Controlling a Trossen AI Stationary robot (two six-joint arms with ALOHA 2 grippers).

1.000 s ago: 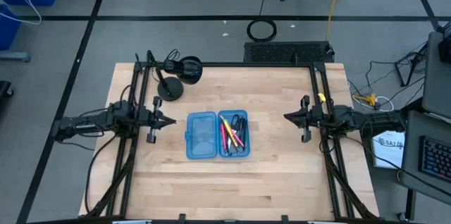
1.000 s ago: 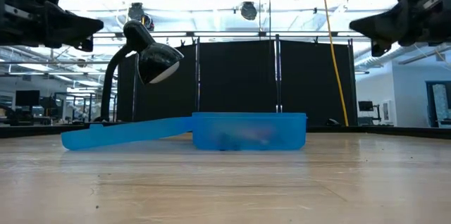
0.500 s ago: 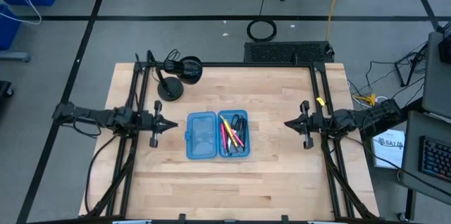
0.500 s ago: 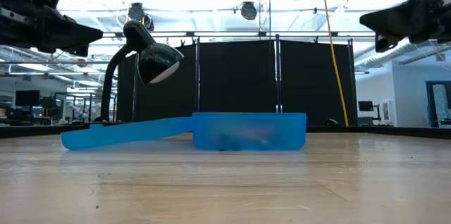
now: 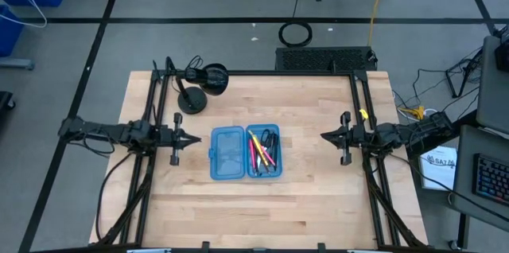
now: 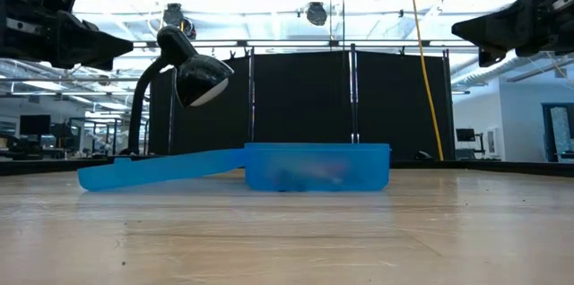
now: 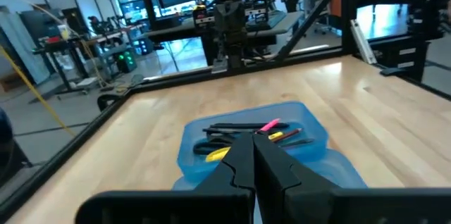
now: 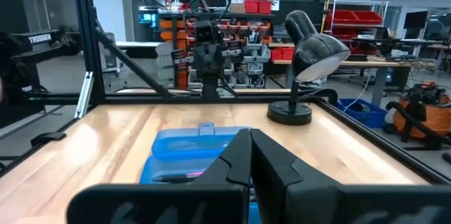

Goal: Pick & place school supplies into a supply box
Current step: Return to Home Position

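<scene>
The translucent blue supply box (image 5: 244,152) lies open mid-table, both halves side by side. Its right half holds pink, red, yellow and dark pens and markers (image 5: 262,149), also seen in the left wrist view (image 7: 271,131). Its left half (image 5: 227,153) holds nothing. In the low view the deep half (image 6: 316,167) stands flat and the shallow half (image 6: 161,169) slopes off to the left. My left gripper (image 5: 193,138) hovers shut left of the box, above the table (image 6: 126,47). My right gripper (image 5: 322,135) hovers shut to the box's right (image 6: 457,30). I can pick out the scissors.
A black desk lamp (image 5: 199,86) stands on its round base near the table's far left corner, head bent over (image 6: 193,74). Black frame rails run along the left (image 5: 151,126) and right (image 5: 362,110) sides. Bare wood lies in front of the box (image 5: 246,213).
Both arms have shifted only a little. The left gripper has sunk a little, and the right gripper has drawn back slightly toward the right edge. Both stay shut. The box and the supplies have not moved.
</scene>
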